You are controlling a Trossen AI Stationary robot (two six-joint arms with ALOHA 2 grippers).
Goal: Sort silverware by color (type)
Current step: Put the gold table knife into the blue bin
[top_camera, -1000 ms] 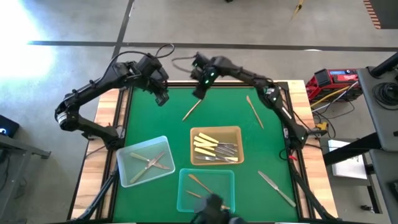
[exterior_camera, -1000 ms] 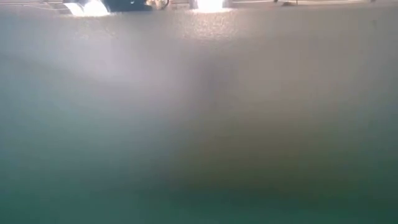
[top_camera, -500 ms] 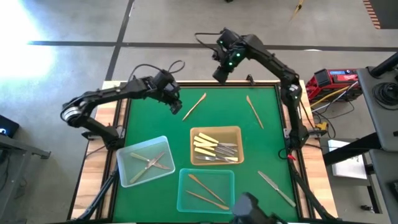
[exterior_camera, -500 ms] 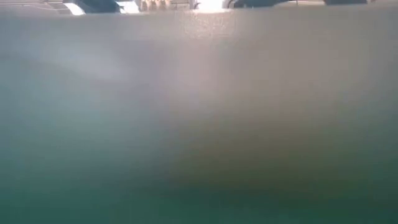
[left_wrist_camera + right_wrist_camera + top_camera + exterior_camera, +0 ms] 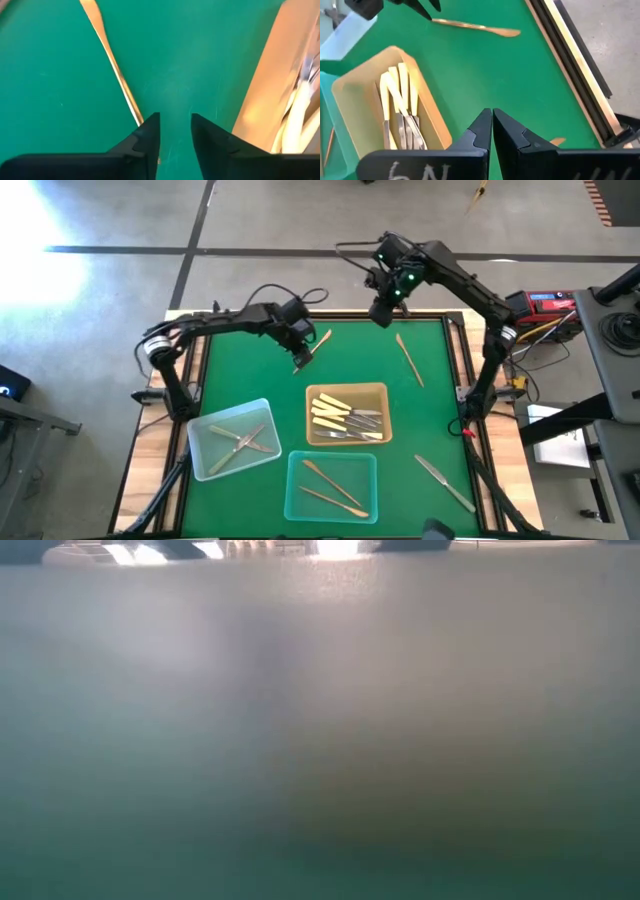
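The left gripper (image 5: 303, 360) is sitting low over the green mat (image 5: 250, 375), right at the near end of a gold piece (image 5: 316, 345) that is lying flat at a slant. In the left wrist view its 2 fingers (image 5: 150, 135) are standing a little apart, and the thin gold handle (image 5: 117, 75) is running down beside 1 of them, not between them. The right gripper (image 5: 381, 308) is hanging up high over the far edge of the table, and its 2 fingers (image 5: 482, 127) are pressed together with nothing in them. Another gold piece (image 5: 408, 360) is lying on the mat to the right, near that arm. A silver knife (image 5: 444, 482) is lying by itself near the front right corner. The tan tray (image 5: 347, 392) in the middle is holding the cream-handled pieces (image 5: 335, 415) with silver ends, all bunched up. The clear tray (image 5: 203, 435) on the left is holding 2 silver pieces (image 5: 245, 442) that are crossing each other. The blue-green tray (image 5: 295, 470) at the front is holding 2 gold pieces (image 5: 330, 488). The low view is showing only a blurry haze.
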